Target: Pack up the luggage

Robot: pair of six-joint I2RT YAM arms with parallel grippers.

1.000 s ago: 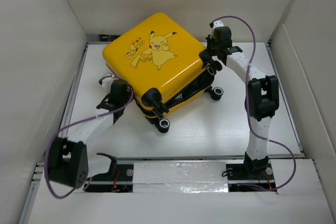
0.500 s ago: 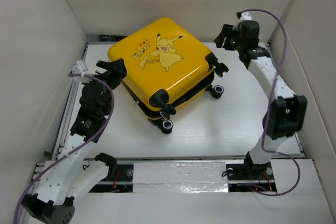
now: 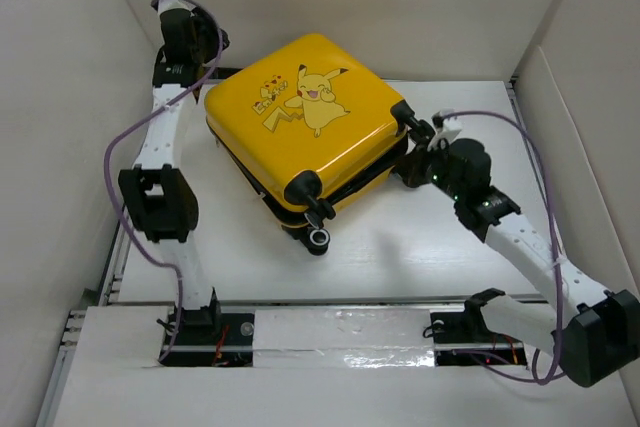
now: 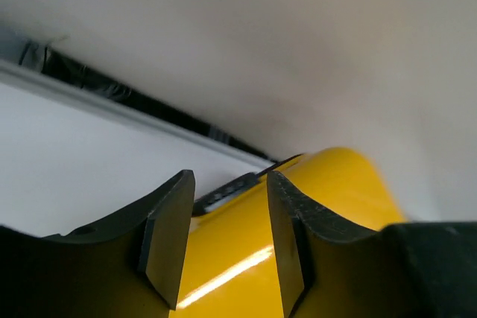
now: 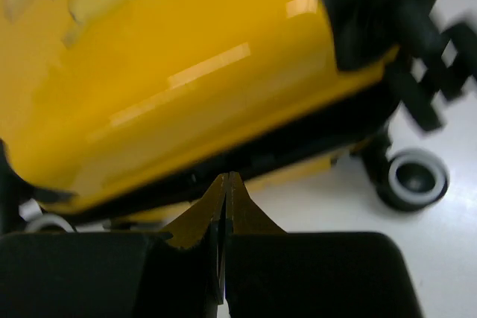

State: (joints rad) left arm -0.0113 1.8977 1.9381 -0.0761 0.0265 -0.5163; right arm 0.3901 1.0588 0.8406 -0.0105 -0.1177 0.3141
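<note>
One luggage (image 3: 310,132) lies flat at the centre of the overhead view, on one white table (image 3: 400,247). Of two arms, the left gripper (image 4: 227,184), upper left, has its jaws moderately parted; the right gripper (image 5: 226,182), right of centre, is pinched closed

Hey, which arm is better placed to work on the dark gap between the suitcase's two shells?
Probably right. The right gripper, shut, points its tips at the dark gap on the side of the luggage. The left gripper is open, up by the far left corner, looking across the top shell.
</note>
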